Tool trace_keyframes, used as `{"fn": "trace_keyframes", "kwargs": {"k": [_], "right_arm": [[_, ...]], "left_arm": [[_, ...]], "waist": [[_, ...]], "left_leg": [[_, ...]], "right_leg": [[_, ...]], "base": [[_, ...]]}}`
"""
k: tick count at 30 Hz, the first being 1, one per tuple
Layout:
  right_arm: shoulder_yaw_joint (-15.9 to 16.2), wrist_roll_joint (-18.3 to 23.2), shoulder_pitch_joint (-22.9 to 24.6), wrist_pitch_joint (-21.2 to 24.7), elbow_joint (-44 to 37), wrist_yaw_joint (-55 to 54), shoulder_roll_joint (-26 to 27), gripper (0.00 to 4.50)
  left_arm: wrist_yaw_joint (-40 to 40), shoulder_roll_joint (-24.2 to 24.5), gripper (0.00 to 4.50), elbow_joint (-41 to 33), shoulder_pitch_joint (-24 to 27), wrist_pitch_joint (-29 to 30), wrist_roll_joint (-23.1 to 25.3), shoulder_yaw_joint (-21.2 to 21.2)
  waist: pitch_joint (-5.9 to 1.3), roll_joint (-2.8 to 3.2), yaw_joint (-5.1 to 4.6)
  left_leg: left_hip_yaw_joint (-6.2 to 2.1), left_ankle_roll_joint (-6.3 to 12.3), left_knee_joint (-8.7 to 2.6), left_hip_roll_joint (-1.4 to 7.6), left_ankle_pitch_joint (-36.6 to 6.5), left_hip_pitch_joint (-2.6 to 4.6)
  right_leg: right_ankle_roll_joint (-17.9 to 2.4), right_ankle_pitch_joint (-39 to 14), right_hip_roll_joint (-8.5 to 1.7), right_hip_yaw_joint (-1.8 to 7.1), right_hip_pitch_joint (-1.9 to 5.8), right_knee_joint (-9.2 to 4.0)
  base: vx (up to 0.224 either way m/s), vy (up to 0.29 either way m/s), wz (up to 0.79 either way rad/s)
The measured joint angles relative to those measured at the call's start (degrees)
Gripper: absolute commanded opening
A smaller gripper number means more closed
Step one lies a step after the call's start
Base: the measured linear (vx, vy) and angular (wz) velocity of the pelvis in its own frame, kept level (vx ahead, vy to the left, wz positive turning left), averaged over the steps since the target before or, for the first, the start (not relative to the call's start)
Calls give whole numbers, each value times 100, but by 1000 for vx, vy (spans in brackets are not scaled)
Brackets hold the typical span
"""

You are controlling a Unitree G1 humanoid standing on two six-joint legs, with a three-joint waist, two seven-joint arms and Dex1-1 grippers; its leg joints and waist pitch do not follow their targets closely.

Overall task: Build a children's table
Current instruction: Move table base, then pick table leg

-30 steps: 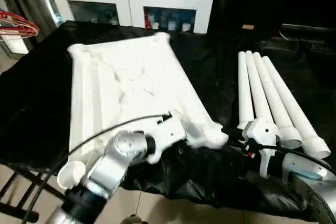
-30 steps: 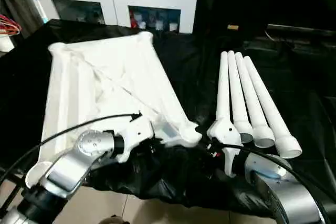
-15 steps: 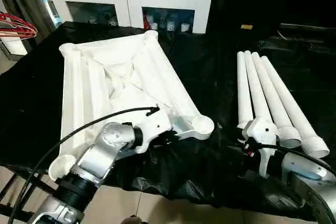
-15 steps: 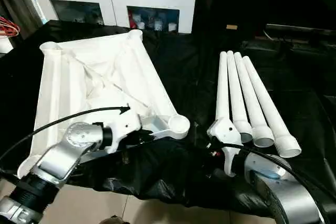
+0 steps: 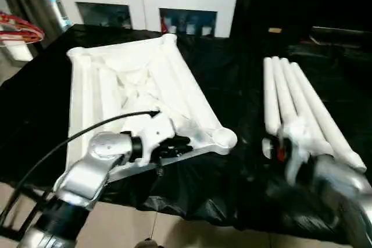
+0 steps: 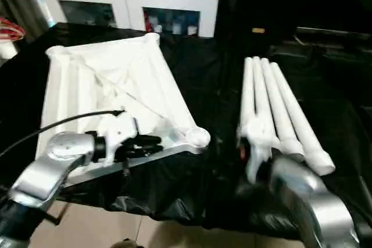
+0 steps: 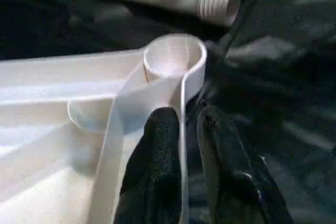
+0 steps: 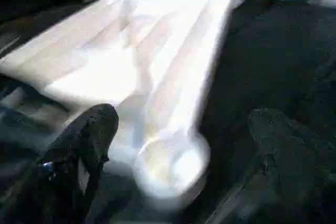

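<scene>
Left claw (image 7: 181,124) pinches the tabletop (image 5: 133,85) rim beside its near socket (image 7: 175,56); right claw (image 8: 178,145), spread wide, faces that socket, legs (image 5: 296,103) alongside

Even indoor light glares off the white tabletop (image 5: 139,94); beside it, the right arm (image 5: 325,178) is motion-blurred.

The white plastic rectangular tabletop (image 5: 133,94) lay upside down on the black-draped bench, ribbed underside up, its rounded corner sockets open upward, the near right one (image 7: 173,56) at the bench's front. Well to its right, four long white cylindrical legs (image 6: 273,108) lay side by side, flared ends toward the front.
</scene>
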Motion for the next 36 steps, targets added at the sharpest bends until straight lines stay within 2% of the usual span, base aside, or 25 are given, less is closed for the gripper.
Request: {"fn": "trace_keyframes", "kwargs": {"k": [2,5,7,10,11,15,16,20,30,32,36], "right_arm": [[-78,-115,-290,114,294,-378,126,450],[-131,-370,-719,343,937,-988,323,450],[-276,-559,-1047,519,1447,-1416,378,450],[-391,-689,-1375,740,1922,-1768,409,450],[-405,-702,-1440,772,2032,-1827,409,450],[-418,-761,-1782,949,2533,-2001,451,450],[-417,-801,-1877,1010,2670,-2015,458,450],[-355,-911,-2009,1363,2878,-2066,452,450],[-333,-850,-2433,2129,3406,-1980,443,450],[-399,-839,-2566,2272,3569,-1984,451,421],[-500,-822,-2774,2441,3873,-1986,449,389]], "left_arm": [[114,6,81,-118,-3,84,4,23],[196,-21,81,-276,7,244,1,31],[235,-102,111,-449,16,376,-52,25],[176,-114,117,-647,58,646,-242,0],[148,-119,136,-714,75,731,-304,-14],[184,-157,159,-825,83,771,-327,-58],[200,-159,177,-828,83,773,-323,-58],[199,-120,177,-877,84,910,-348,-87],[153,-2,177,-1088,96,1117,-457,-171],[134,27,194,-1135,96,1168,-501,-173],[113,84,194,-1237,95,1213,-545,-212]], "waist": [[-2,-4,32],[-2,-4,28],[-2,-5,33],[-1,-7,33],[-1,-7,34],[0,-7,15],[0,-8,16],[3,-16,26],[4,-21,34],[5,-23,34],[5,-29,34]], "left_leg": [[0,-6,-2,1,5,1],[1,-20,-7,0,12,-4],[2,-33,-8,-1,21,-15],[4,-58,-24,-1,37,-28],[4,-65,-28,-1,41,-31],[5,-71,-36,1,46,-34],[5,-71,-35,2,46,-33],[6,-69,-34,2,48,-35],[8,-69,-34,3,55,-33],[8,-70,-34,3,55,-33],[9,-70,-34,3,56,-33]], "right_leg": [[0,0,0,-2,-1,4],[1,1,1,0,-8,5],[1,3,0,0,-20,6],[1,3,2,0,-42,8],[1,3,3,0,-48,8],[-1,2,7,-1,-55,8],[-1,2,8,-1,-55,9],[-1,2,8,-1,-54,9],[-3,5,7,-1,-54,13],[-3,5,7,-1,-54,13],[-3,5,7,-1,-54,13]], "base": [[0,0,0],[0,0,0],[0,0,0],[0,0,0],[0,0,0],[0,0,0],[0,0,0],[0,0,0],[0,0,0],[0,0,0],[0,0,0]]}}
